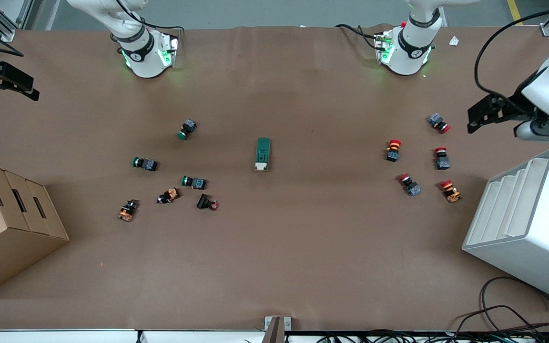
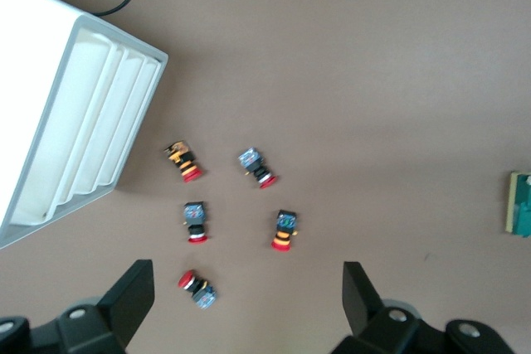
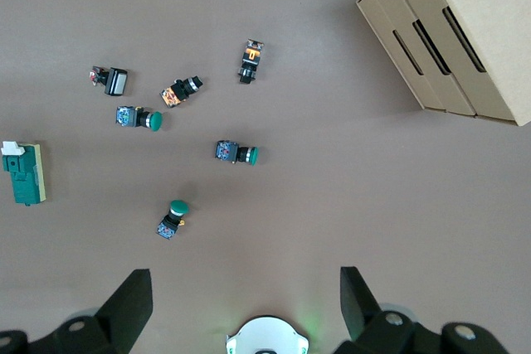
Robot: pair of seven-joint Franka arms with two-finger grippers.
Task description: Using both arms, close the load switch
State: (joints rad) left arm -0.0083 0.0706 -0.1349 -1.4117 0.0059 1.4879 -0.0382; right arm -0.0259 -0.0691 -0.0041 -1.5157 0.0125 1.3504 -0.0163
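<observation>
Centrally, load switch (image 1: 263,153) lies well apart from both wide-spread, raised grippers: left gripper (image 2: 249,296), right gripper (image 3: 246,292).

No readable text, labels, brands or numbers anywhere; marks on the arm bases too small to make out.

Two glossy white jointed arms rise from round white bases at the top of the front view, each ringed by a black band and lit by green lamps. Black cables trail from both. Each ends in a matte black two-fingered tool: left tool (image 1: 474,119), right tool (image 1: 29,93), with silver screws at the finger mounts.
</observation>
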